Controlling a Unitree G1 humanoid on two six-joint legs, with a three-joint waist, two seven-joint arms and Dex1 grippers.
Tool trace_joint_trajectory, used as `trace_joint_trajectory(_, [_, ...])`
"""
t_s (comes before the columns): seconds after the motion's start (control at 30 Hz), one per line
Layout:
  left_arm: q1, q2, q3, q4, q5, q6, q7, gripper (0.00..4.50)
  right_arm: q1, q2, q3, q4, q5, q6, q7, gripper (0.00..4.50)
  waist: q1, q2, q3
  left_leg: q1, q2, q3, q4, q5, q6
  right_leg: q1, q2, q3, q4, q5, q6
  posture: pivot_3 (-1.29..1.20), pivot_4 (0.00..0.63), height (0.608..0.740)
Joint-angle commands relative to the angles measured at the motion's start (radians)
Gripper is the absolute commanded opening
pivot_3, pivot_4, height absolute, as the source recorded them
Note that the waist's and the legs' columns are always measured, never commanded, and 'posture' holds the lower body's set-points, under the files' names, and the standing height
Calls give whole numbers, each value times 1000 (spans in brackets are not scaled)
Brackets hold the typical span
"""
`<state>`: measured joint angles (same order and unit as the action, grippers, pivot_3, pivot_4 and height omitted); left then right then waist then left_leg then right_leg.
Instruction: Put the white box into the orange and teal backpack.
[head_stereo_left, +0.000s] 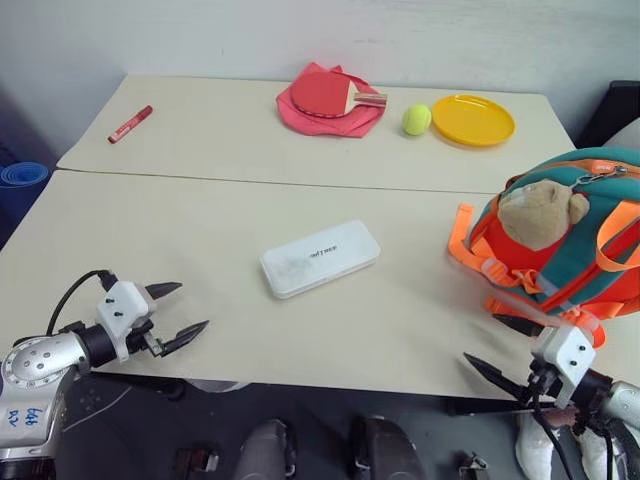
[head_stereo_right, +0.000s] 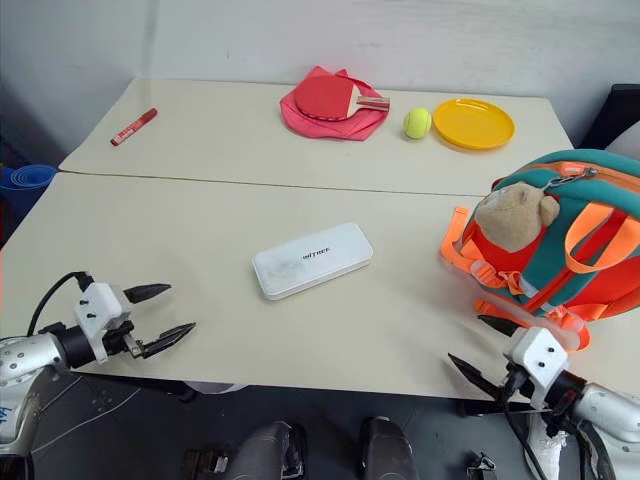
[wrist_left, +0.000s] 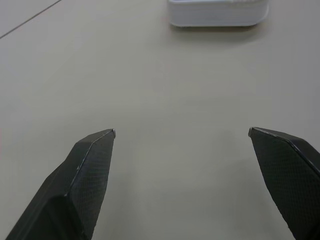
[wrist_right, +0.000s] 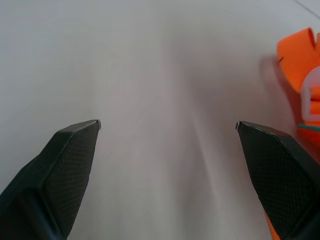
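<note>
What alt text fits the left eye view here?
A white box lies mid-table between two open grippers, left and right, both empty. An orange and teal backpack sits at right; a paddle, ball, yellow plate and red marker lie beyond.

Both hands (head_stereo_left: 185, 312) (head_stereo_left: 490, 347) wide open, empty.

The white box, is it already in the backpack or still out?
Out. The white box lies flat on the table, apart from the orange and teal backpack.
</note>
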<state>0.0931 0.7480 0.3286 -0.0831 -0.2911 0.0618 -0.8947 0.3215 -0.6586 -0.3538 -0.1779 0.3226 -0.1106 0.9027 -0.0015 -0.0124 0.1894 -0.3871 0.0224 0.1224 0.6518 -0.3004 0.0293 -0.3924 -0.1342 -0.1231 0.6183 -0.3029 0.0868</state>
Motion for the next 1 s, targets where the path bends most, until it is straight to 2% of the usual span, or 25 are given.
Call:
trace_joint_trajectory(0.03, [-39,-7,-2,-13,-40,29,5,4500,-14,-6,10,-30,14,-9,4,4454,1,0,0,0,0,0,0,0,0,0,0,0,0,0,0,0,150,740])
trace_joint_trajectory(0.17, [-93,-33,-19,-53,-62,135,67,4500,-85,-6,30,-82,50,90,-33,4454,2,0,0,0,0,0,0,1,-1,0,0,0,1,0,0,0,150,740])
trace_joint_trajectory(0.2, [-119,-43,-34,-70,-57,166,94,4500,-115,-16,50,-95,29,94,-37,4281,2,0,0,0,0,0,1,1,0,0,0,0,1,0,0,0,150,740])
trace_joint_trajectory(0.27, [-161,-59,-62,-108,-70,225,122,4103,-175,-29,96,-121,-2,133,-48,3850,1,0,0,0,0,0,1,2,1,0,0,0,2,0,0,0,150,740])
trace_joint_trajectory(0.43, [-191,-89,-137,-179,-44,414,228,2626,-410,-20,250,-97,-105,349,-163,2108,-5,0,0,0,0,1,1,5,3,-2,1,2,3,0,0,0,150,740])
trace_joint_trajectory(0.53, [-192,-145,-81,-234,-101,567,344,1652,-559,10,333,4,-187,395,-217,989,-5,0,0,0,1,1,0,6,2,-2,3,1,4,0,0,0,150,740])
trace_joint_trajectory(0.6, [-172,-139,-94,-249,-90,578,340,958,-625,46,353,46,-197,425,-249,231,-3,0,0,-2,1,1,1,6,2,-3,3,1,4,0,0,0,150,740])
trace_joint_trajectory(0.63, [-171,-138,-108,-239,-77,565,335,689,-662,69,373,81,-209,419,-259,0,-2,0,0,-2,1,1,1,6,2,-3,3,1,4,0,0,0,150,740])
trace_joint_trajectory(0.7, [-181,-140,-128,-219,-70,550,326,34,-716,100,406,140,-231,405,-263,0,-1,0,0,-2,0,1,1,6,2,-2,3,1,4,0,0,0,150,740])
trace_joint_trajectory(0.87, [-198,-145,-184,-165,-44,463,279,10,-826,182,428,324,-273,415,-335,0,-2,0,0,-2,0,1,2,7,2,-2,2,1,4,0,0,0,150,740])
trace_joint_trajectory(1.0, [-278,-186,-203,-99,-25,432,308,10,-907,235,441,422,-280,409,-349,0,-4,0,0,-3,0,1,2,7,2,-3,3,1,7,0,0,0,150,740])
